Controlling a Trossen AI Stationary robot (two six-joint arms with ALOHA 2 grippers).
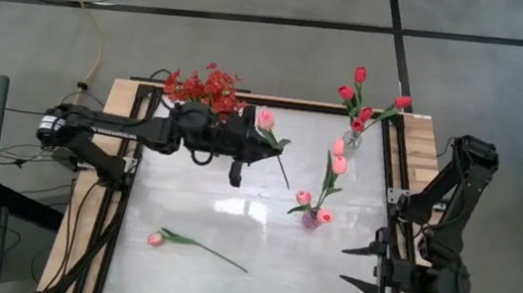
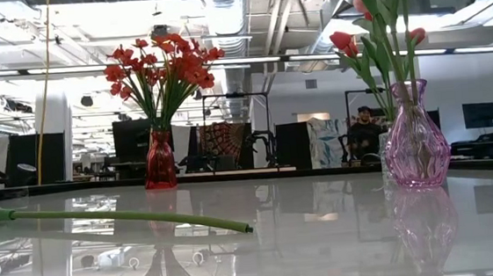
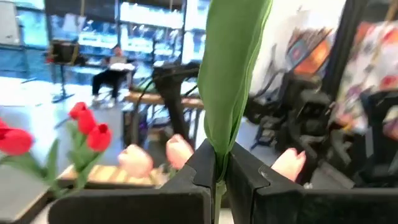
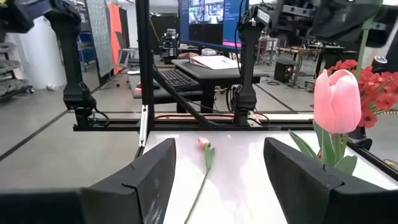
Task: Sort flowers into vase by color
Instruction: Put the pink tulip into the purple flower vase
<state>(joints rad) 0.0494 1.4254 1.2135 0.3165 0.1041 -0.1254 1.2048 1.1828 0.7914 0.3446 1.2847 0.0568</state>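
Observation:
My left gripper (image 1: 257, 134) reaches over the table's far middle, shut on a pink tulip (image 1: 266, 119) that is lifted off the table. Just left of it a red vase (image 2: 160, 162) holds the bushy red sprays (image 1: 204, 87). Red tulips (image 1: 357, 98) stand in a clear vase (image 1: 354, 140) at the far right. More pink tulips (image 1: 337, 156) stand in a purple vase (image 2: 415, 147). One pink tulip (image 1: 156, 239) lies flat on the table near the left front. My right gripper (image 1: 359, 267) waits open at the right front, nothing between its fingers (image 4: 155, 180). My left gripper pinches the tulip's stem and a long green leaf (image 3: 219, 163) between its two fingers, a little below the bloom. The fingers come level from the table's left and lie across the stem. The flower hangs clear of the table, bloom toward the far edge and stem end (image 1: 287, 182) slanting toward the near right.
The glossy white tabletop (image 1: 232, 223) has free room in its middle and front. Black frame rails (image 1: 125, 200) run along the left and right sides. Beyond the table, a person (image 2: 365, 133) sits far off in the room.

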